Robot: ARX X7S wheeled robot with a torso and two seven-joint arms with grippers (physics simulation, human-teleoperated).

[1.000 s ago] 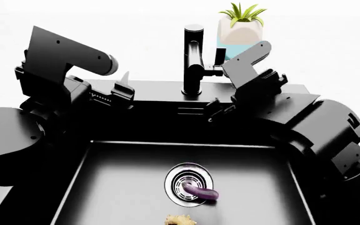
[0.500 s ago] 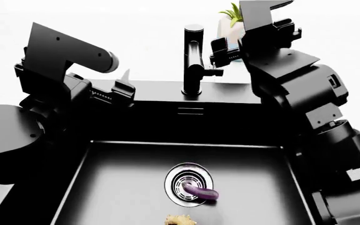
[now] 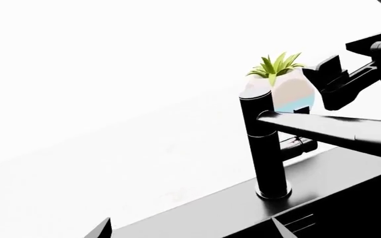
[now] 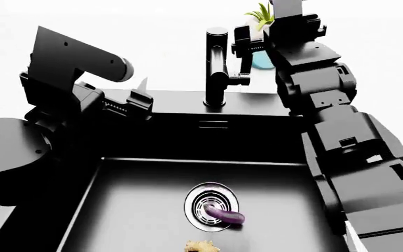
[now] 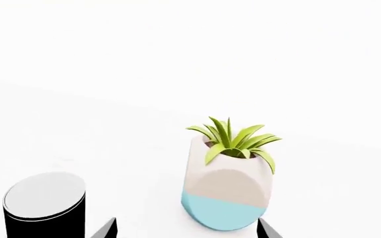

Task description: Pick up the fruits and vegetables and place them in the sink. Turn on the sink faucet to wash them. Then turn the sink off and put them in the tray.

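The eggplant (image 4: 225,214) is seen lying across the drain strainer (image 4: 209,205) in the sink (image 4: 117,210), with the ginger (image 4: 201,246) at its 7 o'clock. The right gripper (image 4: 247,50) is raised at 3 o'clock of the faucet (image 4: 215,68); its fingers appear apart. The left gripper (image 4: 140,97) is held at the faucet's 8 o'clock, fingers apart

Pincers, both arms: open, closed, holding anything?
Left pincer: open, empty, beside the sink faucet.
Right pincer: open, empty, raised by the faucet's lever side, in front of the plant pot.
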